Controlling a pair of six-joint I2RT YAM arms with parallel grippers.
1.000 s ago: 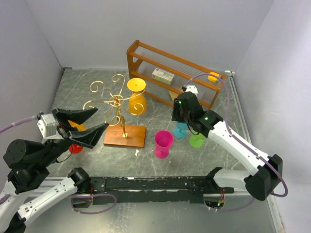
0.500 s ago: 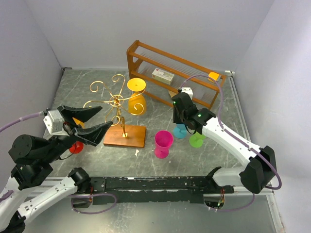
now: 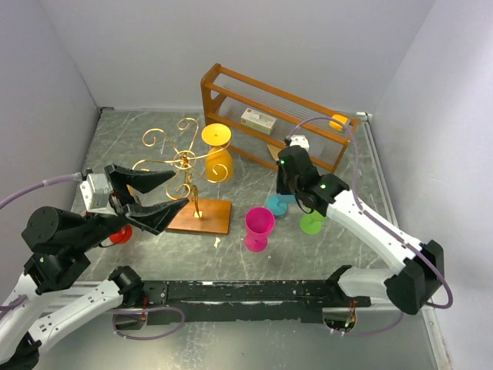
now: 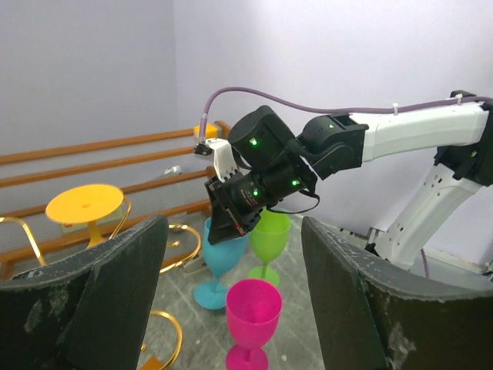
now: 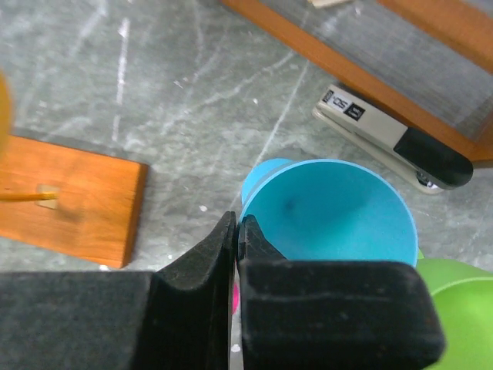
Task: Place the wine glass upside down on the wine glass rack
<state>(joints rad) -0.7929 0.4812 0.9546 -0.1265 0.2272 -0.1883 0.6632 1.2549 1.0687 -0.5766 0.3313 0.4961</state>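
Blue wine glass [image 5: 331,216] is pinched at its rim between the clenched jaws of the right gripper [image 5: 237,225].

Three plain walls box the space in: back wall [image 3: 231,46], left wall [image 3: 38,100], right wall [image 3: 439,92]. All are pale lavender-grey, matte and unmarked. The table top [image 3: 131,139] is grey stone-look with thin white veins, meeting the walls in clean corners. A brown wooden shelf [image 3: 206,99] with long horizontal rails stands at the back right, set at an angle to the back wall. A small pale box [image 3: 258,120] lies on it. Light is even and soft, and shadows are faint.
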